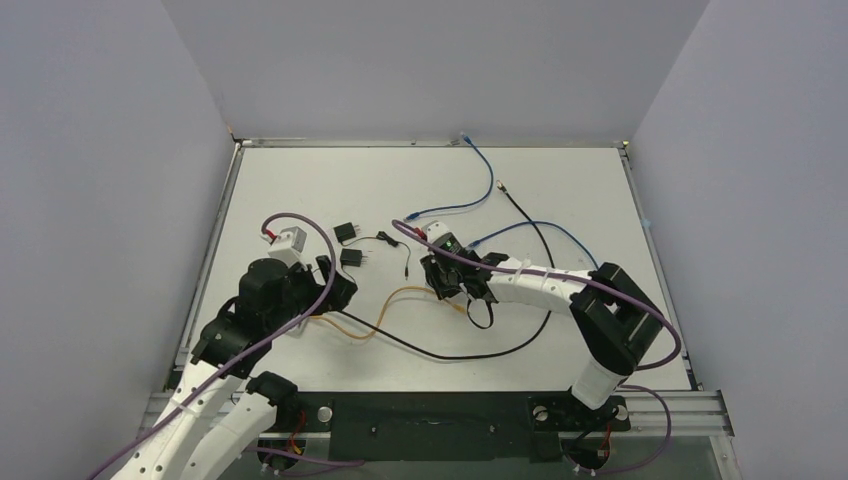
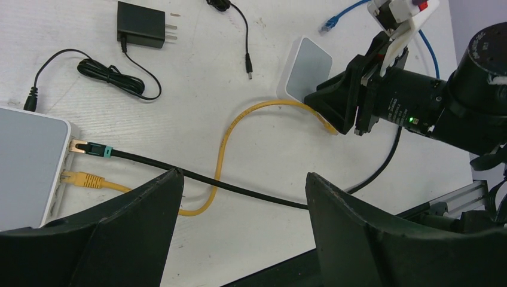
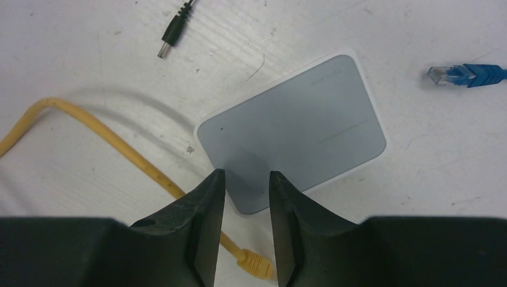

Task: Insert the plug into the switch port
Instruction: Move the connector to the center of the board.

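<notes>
Counter (image 1: 600, 200): white, with cables strewn across the middle.
Left pincer (image 2: 244, 176): wide and empty above the black cable (image 2: 251, 194). It is likely held clear so the right arm has room.
Right pincer (image 3: 246, 176): narrow gap, and you can see nothing clamped. It is poised over the box's near corner.
Switch box (image 3: 293, 131): flat on the counter, grey face up. The switch port is not visible.
Yellow plug (image 3: 254, 263): loose, just beside that corner. Probably your next grasp is the box.

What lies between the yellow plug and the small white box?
Only bare tabletop; the right wrist view shows it between the yellow plug and white box.
</notes>
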Robot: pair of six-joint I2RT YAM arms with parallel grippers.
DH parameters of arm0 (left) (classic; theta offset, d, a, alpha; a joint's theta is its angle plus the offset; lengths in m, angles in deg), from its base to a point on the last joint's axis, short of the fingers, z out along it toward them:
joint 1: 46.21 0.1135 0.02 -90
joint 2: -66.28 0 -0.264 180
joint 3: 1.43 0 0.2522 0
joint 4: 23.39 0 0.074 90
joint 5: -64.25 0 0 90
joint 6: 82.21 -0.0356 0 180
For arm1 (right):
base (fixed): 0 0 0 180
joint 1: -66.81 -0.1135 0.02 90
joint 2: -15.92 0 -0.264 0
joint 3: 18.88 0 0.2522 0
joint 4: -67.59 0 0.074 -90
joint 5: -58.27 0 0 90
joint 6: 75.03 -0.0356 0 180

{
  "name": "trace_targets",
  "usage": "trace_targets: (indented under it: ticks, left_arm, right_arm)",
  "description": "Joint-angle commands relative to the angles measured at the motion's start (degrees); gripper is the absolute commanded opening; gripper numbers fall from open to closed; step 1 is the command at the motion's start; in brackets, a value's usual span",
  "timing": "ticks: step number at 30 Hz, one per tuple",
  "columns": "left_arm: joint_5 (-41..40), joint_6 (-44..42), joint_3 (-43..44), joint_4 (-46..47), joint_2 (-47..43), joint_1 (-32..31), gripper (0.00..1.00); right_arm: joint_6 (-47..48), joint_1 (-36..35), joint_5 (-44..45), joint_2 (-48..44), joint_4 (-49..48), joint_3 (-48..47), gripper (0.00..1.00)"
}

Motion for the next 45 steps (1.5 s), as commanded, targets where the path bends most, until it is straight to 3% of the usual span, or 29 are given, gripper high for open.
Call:
trace_targets:
  ticks: [1,8,14,21,28,34,45]
  left_arm:
    - [0.97,0.88,0.51,0.74,-2.05,0.20,0.72]
    - [1.24,1.33,0.33,0.13,-3.90,0.20,0.72]
    - [1.72,1.32,0.15,0.17,-4.42,0.18,0.72]
    - [-0.38,1.91,0.46,-0.98,-5.64,0.20,0.72]
    - [-7.82,3.83,1.56,-3.92,-9.22,0.13,0.72]
    - [-11.49,4.81,2.46,-6.10,-11.27,0.18,0.72]
    - [-14.94,5.51,1.90,-6.24,-12.31,0.15,0.72]
  right_arm:
    - [-2.35,-3.53,4.00,-4.07,-1.63,2.27,0.29]
    - [-4.92,-8.76,6.29,-6.08,-0.70,3.37,0.28]
    - [-7.50,-13.16,3.01,-4.13,-0.61,0.68,0.28]
    - [-9.43,-18.16,-1.55,4.67,-0.77,-8.40,0.28]
    - [-11.53,-21.13,-7.56,11.91,-2.09,-17.23,0.27]
    - [-10.36,-18.81,0.35,9.72,0.68,-16.79,0.28]
    - [-3.82,-9.74,13.61,4.91,7.45,-20.89,0.43]
